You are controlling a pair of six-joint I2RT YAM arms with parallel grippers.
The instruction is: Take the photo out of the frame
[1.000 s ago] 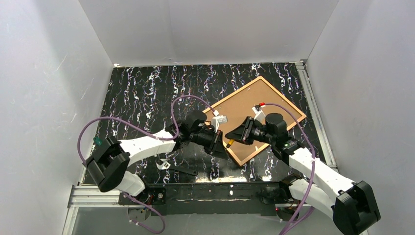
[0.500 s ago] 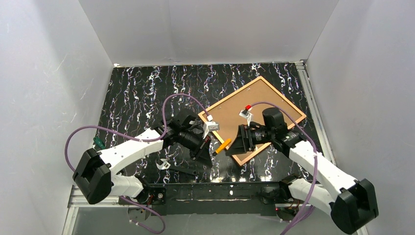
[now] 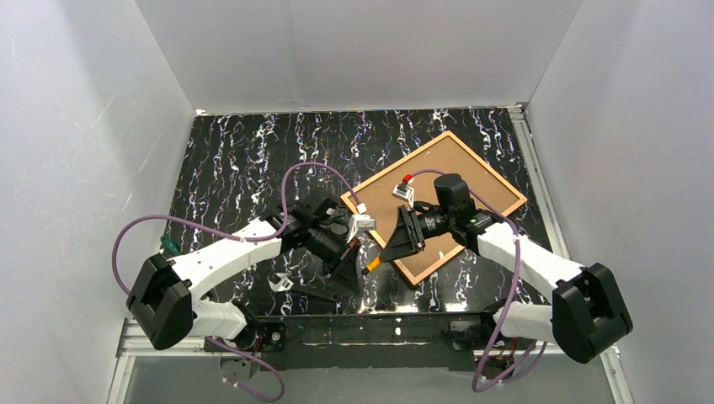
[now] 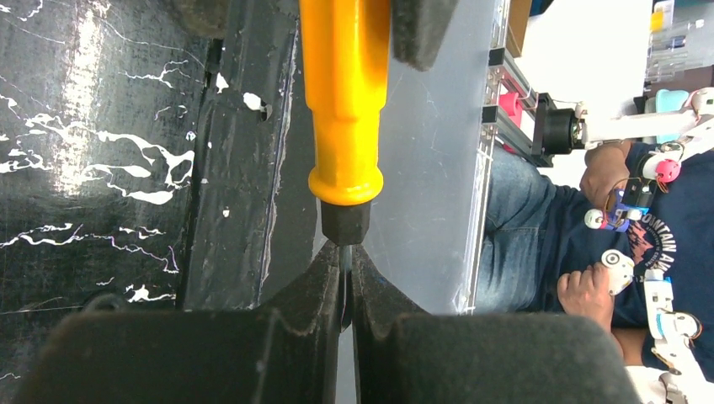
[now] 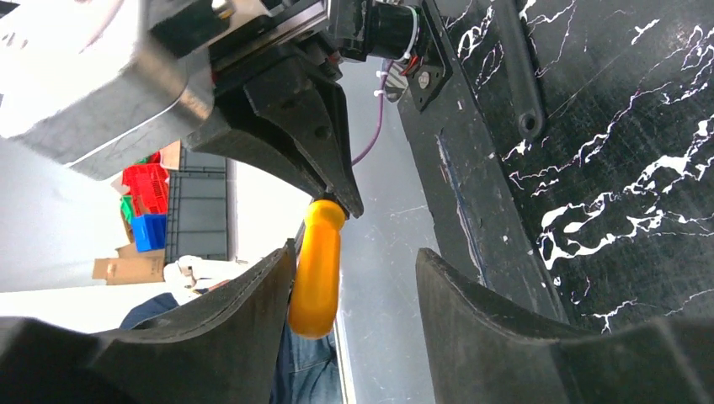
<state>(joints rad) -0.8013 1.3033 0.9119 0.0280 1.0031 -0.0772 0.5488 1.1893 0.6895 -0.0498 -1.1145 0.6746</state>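
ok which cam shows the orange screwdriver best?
Left wrist: the orange screwdriver fills the frame, with handle, black collar and shaft in view, the shaft pinched in the shut left tool. Right wrist shows only the handle, in the open right tool. Top external shows a small orange sliver only.

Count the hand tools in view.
2. An orange-handled screwdriver, held by its shaft in the left gripper; a wrench lying on the table near the left arm. Others may hide under the arms.

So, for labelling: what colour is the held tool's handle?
Orange-yellow handle; clearest in the left wrist view.
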